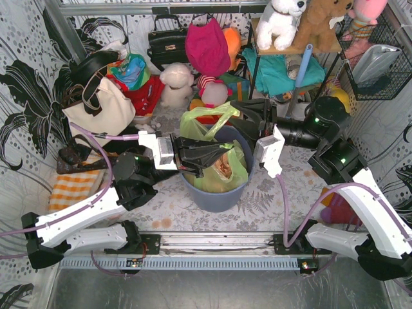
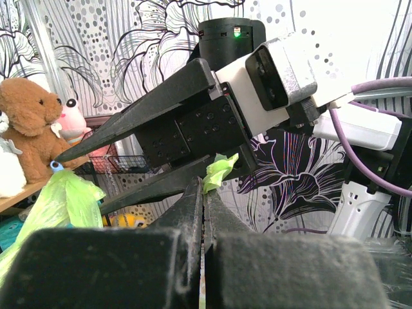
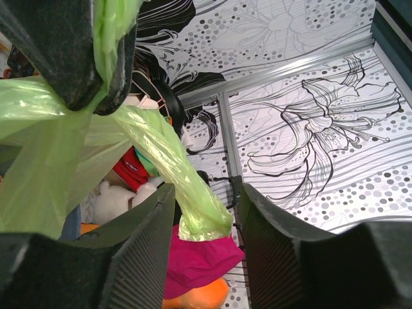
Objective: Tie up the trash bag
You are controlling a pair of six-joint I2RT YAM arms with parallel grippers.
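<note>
My left tool [image 2: 203,193] was clamped shut on a pinch of the lime-green trash bag [image 1: 226,168], which sat in the round blue bin [image 1: 215,198] in the middle of the bench [image 1: 267,193]. My right tool [image 3: 203,193] stood partly open, with a twisted strand of the bag between its fingers, not squeezed.

Trash bag [image 3: 38,161] runs off right-wrist view's left edge
</note>
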